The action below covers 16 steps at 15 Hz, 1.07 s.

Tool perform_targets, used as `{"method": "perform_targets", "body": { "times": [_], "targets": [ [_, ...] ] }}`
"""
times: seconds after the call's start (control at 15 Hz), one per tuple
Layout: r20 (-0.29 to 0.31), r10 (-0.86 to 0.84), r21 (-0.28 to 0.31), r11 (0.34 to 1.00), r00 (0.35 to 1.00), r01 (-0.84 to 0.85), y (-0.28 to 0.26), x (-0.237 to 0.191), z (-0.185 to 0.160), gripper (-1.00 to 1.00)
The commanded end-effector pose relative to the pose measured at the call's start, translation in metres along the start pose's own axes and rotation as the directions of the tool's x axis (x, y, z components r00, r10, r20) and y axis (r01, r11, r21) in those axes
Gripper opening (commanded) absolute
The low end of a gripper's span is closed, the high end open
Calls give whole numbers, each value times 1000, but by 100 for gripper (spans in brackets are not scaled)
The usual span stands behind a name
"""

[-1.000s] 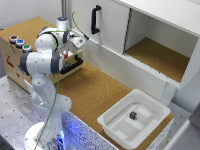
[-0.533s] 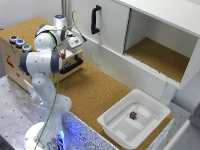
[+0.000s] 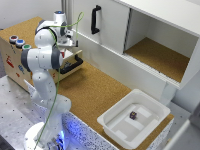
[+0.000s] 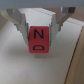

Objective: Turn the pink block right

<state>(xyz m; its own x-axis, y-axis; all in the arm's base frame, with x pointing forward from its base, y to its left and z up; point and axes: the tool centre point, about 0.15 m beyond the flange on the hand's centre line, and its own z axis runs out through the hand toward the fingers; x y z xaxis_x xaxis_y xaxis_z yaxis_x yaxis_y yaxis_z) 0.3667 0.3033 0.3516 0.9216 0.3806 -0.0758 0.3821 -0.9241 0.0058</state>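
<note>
The wrist view shows the hand pinching the pink block, one finger pressed against each side of it. The block's visible face is red-pink and carries dark lettering. The block is held above a pale surface; whether it touches that surface cannot be told.

In the exterior view the white arm stands at the near-left corner of the bench and reaches toward the far-left area, where the hand sits just above a black handle on the wooden unit. The block itself cannot be made out in this view.

Three coloured buttons sit on the wooden unit. A white cabinet runs along the bench's far edge, its black-handled door closed beside an open compartment.

A white tray rests at the near-right corner of the bench, holding a small dark object.
</note>
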Motion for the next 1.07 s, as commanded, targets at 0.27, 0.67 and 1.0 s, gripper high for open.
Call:
{"method": "perform_targets", "body": {
  "times": [0.27,0.67,1.0],
  "targets": [
    [62,517,21,855,854,-519,-3,11,-8,-100],
    [58,480,6,877,875,-481,16,15,-5,100],
    [9,414,58,909,910,-414,-9,2,-26,100]
  ]
}}
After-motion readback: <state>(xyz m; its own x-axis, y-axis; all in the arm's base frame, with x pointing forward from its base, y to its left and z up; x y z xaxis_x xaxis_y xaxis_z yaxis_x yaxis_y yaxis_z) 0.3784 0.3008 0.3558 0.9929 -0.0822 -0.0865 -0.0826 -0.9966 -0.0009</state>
